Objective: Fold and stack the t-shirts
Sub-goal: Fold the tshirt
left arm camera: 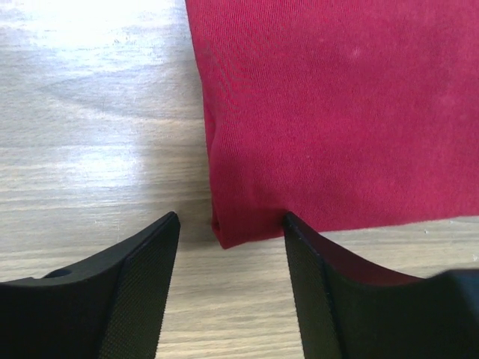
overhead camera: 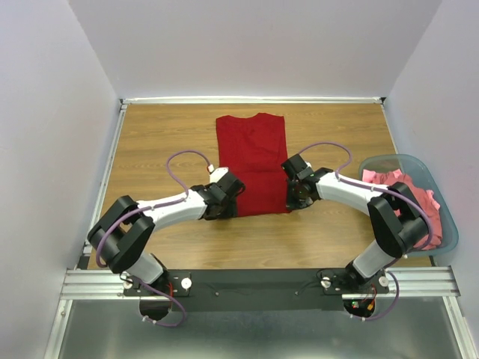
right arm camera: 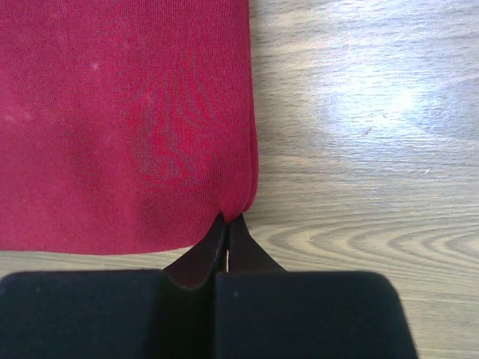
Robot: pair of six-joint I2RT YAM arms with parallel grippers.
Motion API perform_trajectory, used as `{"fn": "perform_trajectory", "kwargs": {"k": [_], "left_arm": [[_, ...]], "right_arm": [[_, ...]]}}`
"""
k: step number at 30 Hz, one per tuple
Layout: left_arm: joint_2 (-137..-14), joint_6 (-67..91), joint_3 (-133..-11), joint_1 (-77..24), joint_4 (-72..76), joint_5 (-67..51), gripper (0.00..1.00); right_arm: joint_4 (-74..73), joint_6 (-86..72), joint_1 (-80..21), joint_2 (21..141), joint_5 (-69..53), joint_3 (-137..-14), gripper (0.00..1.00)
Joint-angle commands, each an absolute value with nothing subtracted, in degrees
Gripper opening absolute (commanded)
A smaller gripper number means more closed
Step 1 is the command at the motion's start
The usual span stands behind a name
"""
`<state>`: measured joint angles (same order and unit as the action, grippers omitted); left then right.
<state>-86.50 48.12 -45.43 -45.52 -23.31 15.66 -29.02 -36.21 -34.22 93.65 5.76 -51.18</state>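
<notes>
red shirt lies flat in the middle of the table, folded into a long strip with the collar at the far end and the hem nearest the arms. the pink shirts wait in the basket at your right, well apart from it.

your right tool is clenched on the near right corner of the red shirt, but the bite is thin, right at the edge of the fold. your left tool is released, its fingers standing either side of the near left corner with nothing held.

that mismatch is the main risk. if you lift or carry the hem forward now, only one corner travels, the strip swings askew and the fold you have comes undone.

the left grasp could also go badly. the corner sits closer to one finger than the other, so closing may push the cloth aside or catch only the top layer, and the lower layers would stay on the table and bunch.

on the right, the wrist view is too tight to tell whether every layer is pinched; it may be only the outer fold. a shallow pinch like that could slip free once the weight of the cloth hangs from it.
</notes>
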Motion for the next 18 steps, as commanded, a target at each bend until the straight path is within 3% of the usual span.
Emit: {"fn": "perform_trajectory", "kwargs": {"k": [1, 5, 18], "left_arm": [[-88.85, 49.83, -47.11, -45.97, -25.40, 18.81, 0.62], [-90.70, 50.10, -47.99, -45.97, -25.49, 19.07, 0.49], [-94.22, 51.41, -46.85, -46.14, -27.33, 17.50, 0.36]], "right_arm": [[-31.20, -36.04, -35.16, 100.63, 6.07, -46.67, 0.01], [-31.11, -35.60, -35.16, 100.81, 5.62, -47.02, 0.01], [-31.81, -34.89, -35.24, 98.71, 4.57, -46.41, 0.01]]}}
